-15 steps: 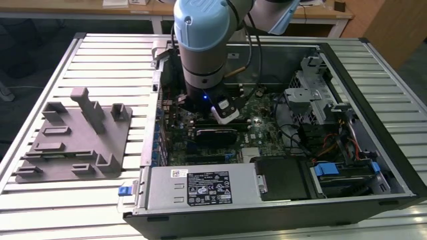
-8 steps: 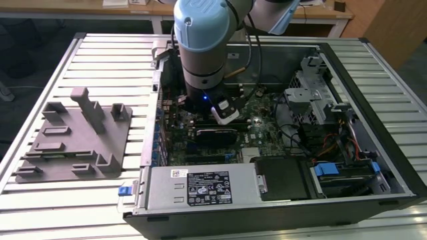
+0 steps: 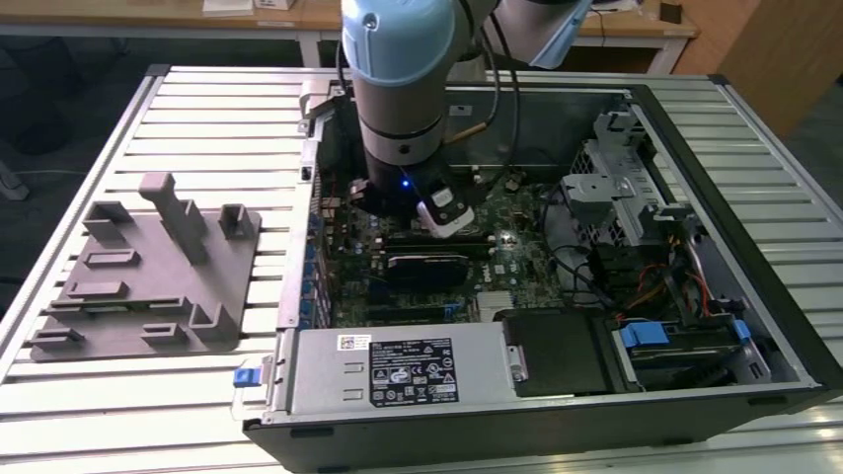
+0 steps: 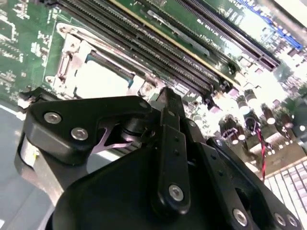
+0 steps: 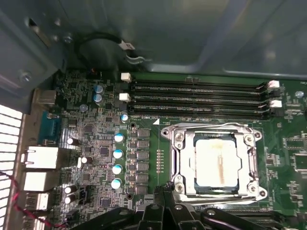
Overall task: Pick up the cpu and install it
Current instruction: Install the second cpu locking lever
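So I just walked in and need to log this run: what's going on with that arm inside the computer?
A single robot arm is reaching down into an open computer case that lies on a slatted table. Its gripper hangs just over the motherboard, right next to the socket. In the first wrist view the cpu already lies in the metal socket frame, with nothing in the gripper. A grey fixture stands beside the case.

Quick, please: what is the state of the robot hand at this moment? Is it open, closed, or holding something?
Hand: closed; it holds nothing that shows. The cpu lies in the socket frame on the motherboard.
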You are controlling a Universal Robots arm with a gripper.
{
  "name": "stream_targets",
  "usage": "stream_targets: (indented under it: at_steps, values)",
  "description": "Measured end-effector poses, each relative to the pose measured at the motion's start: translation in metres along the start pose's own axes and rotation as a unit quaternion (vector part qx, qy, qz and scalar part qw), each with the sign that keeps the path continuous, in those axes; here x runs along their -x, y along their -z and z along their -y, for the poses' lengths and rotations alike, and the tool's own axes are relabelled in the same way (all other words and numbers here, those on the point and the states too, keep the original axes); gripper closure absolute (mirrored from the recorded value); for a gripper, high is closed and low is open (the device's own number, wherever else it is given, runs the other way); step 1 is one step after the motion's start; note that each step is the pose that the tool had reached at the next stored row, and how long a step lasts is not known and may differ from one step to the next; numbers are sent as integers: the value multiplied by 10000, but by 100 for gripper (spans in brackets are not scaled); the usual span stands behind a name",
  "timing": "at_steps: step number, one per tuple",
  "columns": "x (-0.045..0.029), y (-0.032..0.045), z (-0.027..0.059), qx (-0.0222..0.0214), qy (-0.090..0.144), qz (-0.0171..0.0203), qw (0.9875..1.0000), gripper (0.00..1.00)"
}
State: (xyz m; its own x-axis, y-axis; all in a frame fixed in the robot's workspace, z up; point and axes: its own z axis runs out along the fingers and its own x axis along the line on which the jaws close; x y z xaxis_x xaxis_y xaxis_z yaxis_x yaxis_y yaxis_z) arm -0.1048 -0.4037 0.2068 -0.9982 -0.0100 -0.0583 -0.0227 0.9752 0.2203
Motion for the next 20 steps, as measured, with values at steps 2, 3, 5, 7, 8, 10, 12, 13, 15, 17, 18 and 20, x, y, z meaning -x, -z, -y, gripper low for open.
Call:
stream_targets:
  at_steps: [2,3,5,7,8,10,12,13,15,17,18,20]
  values:
    - [2,27,-12,-20,0,0,10000,89]
    - [3,35,-18,-47,2,0,10000,89]
    - [7,40,-32,-102,3,-2,9999,89]
    - [26,37,-41,-137,2,-2,9999,89]
    - [45,35,-46,-150,0,-2,9999,89]
    - [91,31,-52,-169,-2,-4,9999,89]
    - [141,27,-57,-192,-3,-5,9998,89]
    - [166,25,-58,-204,-3,-6,9998,89]
    - [214,20,-65,-232,-2,-8,9997,89]
    - [257,16,-75,-259,-1,-11,9997,89]
    - [275,13,-83,-271,0,-12,9996,89]
    - [304,5,-109,-303,1,-14,9995,89]
